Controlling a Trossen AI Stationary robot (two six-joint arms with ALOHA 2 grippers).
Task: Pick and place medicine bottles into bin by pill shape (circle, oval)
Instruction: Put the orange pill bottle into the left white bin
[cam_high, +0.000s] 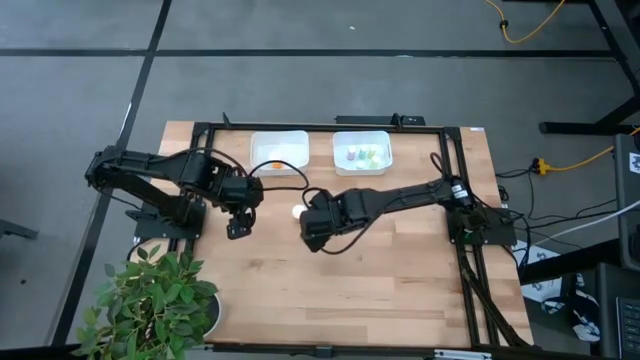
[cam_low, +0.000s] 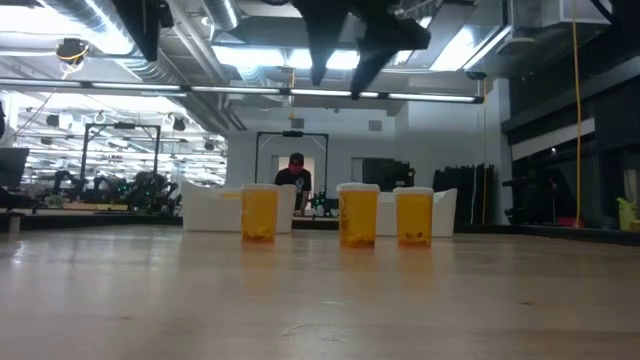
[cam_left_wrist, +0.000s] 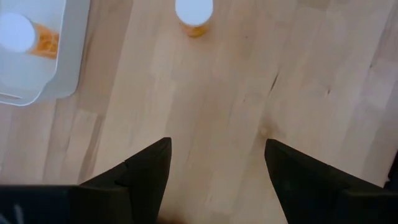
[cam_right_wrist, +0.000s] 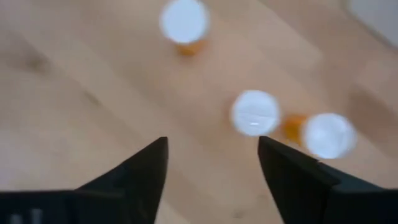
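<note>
High view: both arms hung over the middle of the wooden counter (cam_high: 400, 270). The left claw (cam_high: 238, 228) and right claw (cam_high: 312, 238) flanked an orange bottle (cam_high: 296, 211) with a white cap, which stood upright and nearer the right claw. Behind lay two white bins: the left bin (cam_high: 279, 143) held one orange bottle, the right bin (cam_high: 361, 140) several pale ones.

Low view: three orange bottles (cam_low: 359, 215) stood upright in a row before the bins, with dark arm parts overhead.

Left wrist view: the left claw (cam_left_wrist: 216, 168) was spread wide and empty, one capped bottle (cam_left_wrist: 194, 15) well ahead.

Right wrist view: the right claw (cam_right_wrist: 211, 163) was parted and held nothing. The nearest cap (cam_right_wrist: 255, 112) sat just ahead, toward one finger, another bottle (cam_right_wrist: 328, 135) beside it. The right arm looked better placed for the next pick.
</note>
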